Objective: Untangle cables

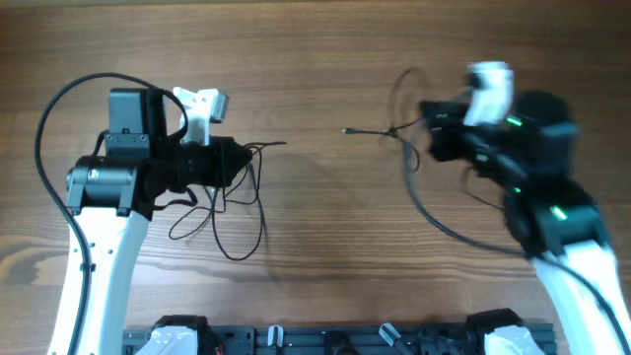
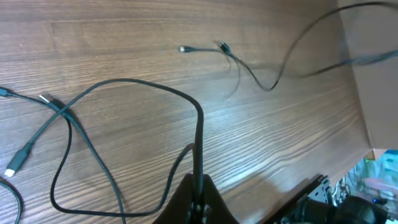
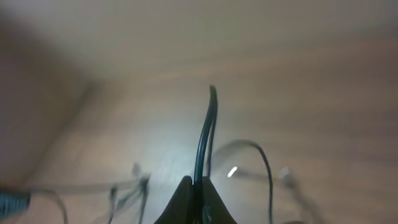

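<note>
Left tool [image 1: 240, 163] clamps the looped cable [image 1: 229, 232] left of the middle of the bench [image 1: 325, 286]; right tool [image 1: 434, 126], seemingly clamped, holds a separate cable [image 1: 367, 131] lying left-right.

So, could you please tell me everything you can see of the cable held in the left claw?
The cable is a thin, dark grey wire with a smooth, rubbery look. The left claw is shut on it. From there it rises, bends over and arcs left over the wooden table, crossing another strand, then loops back along the wood. Which plug is its own I cannot tell.
</note>
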